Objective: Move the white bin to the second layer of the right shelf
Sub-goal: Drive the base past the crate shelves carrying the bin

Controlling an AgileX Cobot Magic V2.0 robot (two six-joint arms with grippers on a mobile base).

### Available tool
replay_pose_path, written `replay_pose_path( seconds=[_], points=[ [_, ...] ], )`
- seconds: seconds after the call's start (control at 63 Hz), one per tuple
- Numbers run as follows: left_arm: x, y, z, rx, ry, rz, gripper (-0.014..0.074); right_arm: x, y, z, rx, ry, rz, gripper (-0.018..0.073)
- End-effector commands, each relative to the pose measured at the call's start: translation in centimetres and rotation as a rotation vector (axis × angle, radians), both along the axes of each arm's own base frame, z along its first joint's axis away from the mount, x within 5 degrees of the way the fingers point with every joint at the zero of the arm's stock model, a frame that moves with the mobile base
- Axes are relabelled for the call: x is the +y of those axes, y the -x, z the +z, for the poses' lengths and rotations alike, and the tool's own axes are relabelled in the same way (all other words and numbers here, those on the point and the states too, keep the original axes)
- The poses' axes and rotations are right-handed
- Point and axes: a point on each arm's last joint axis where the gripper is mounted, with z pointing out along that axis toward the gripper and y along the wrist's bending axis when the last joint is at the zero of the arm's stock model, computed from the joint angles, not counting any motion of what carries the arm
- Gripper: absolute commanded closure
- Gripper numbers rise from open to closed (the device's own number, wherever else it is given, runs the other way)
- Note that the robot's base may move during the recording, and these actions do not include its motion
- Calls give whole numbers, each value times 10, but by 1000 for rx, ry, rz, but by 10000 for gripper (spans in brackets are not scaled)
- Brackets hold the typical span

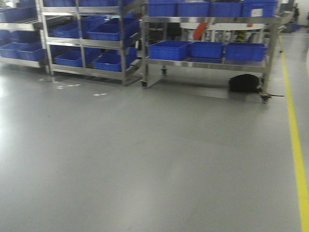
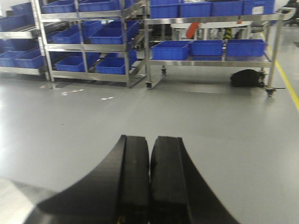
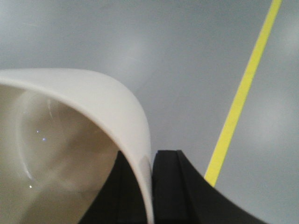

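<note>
The white bin (image 3: 93, 98) fills the left of the right wrist view, glossy and cream, its mouth turned toward the camera. My right gripper (image 3: 150, 156) is shut on the bin's wall, one black finger inside and one outside. The bin hangs above grey floor. My left gripper (image 2: 150, 140) is shut with nothing between its fingers and points at the racks. The right shelf (image 1: 207, 64) stands far across the floor, and its steel levels hold blue crates (image 1: 169, 49). From here I cannot tell which level is the second layer.
A second steel rack (image 1: 91, 43) full of blue crates stands at the back left. A black bundle (image 1: 244, 83) lies under the right shelf by a caster. A yellow floor line (image 1: 295, 140) runs along the right. Small white tape marks (image 1: 100, 94) dot the floor.
</note>
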Motion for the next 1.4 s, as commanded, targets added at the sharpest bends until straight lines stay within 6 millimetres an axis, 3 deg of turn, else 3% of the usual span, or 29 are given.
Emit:
replay_pose_path(
  seconds=[0.0,1.382],
  points=[
    [0,0,-4,-59,17,1,512,0,-3,17,-117,0,5,502],
    [0,0,-4,-59,17,1,512,0,-3,17,-117,0,5,502]
  ],
)
